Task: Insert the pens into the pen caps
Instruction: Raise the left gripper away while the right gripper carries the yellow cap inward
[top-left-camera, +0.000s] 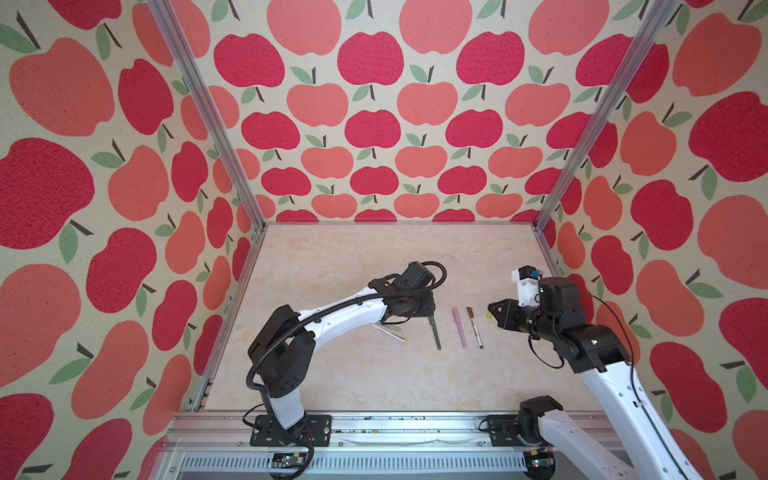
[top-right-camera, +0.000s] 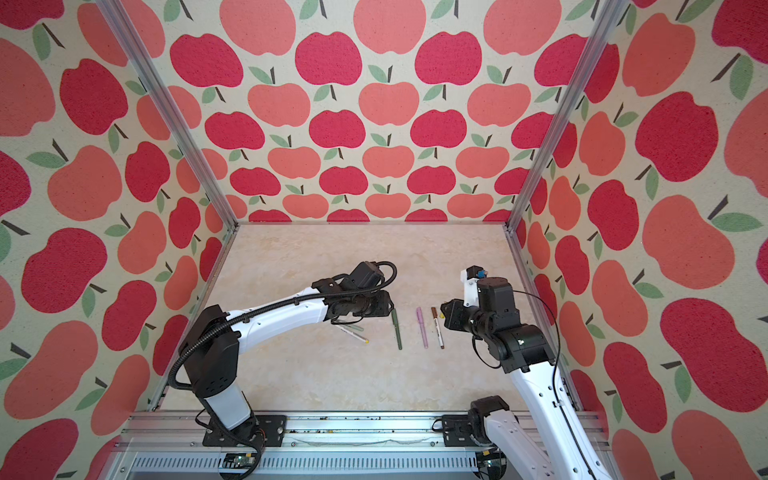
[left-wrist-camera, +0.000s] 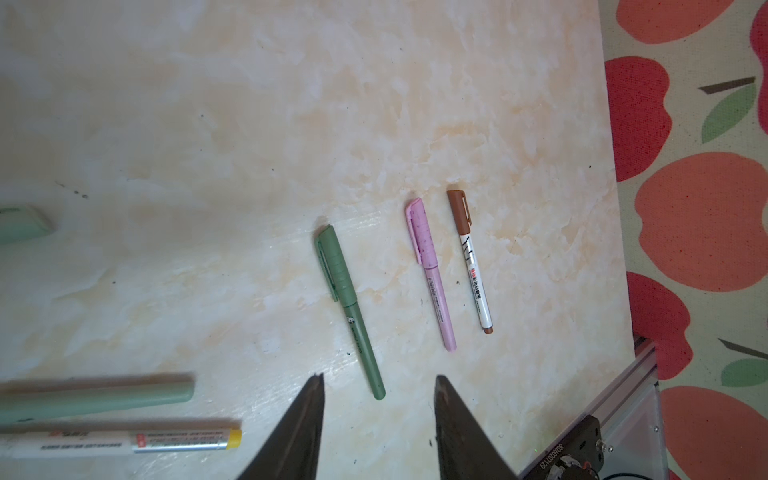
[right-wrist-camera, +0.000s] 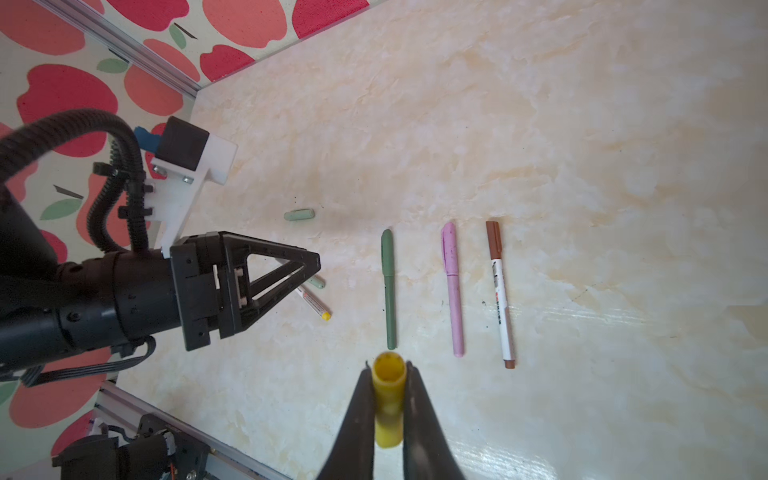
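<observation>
Left gripper (left-wrist-camera: 379, 377): jaws apart, empty. The white-and-yellow pen (left-wrist-camera: 124, 442) lies just beside it; likely light, rigid and smooth, so grip mid-barrel. Right gripper (right-wrist-camera: 388, 365): clamped on the yellow cap (right-wrist-camera: 388, 407), open mouth protruding past its fingertips.

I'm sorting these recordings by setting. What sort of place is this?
Probably a robot test cell, not a home: aluminium frame posts, apple-print walls, and two arms bolted to a rail at a marble-look tabletop.
</observation>
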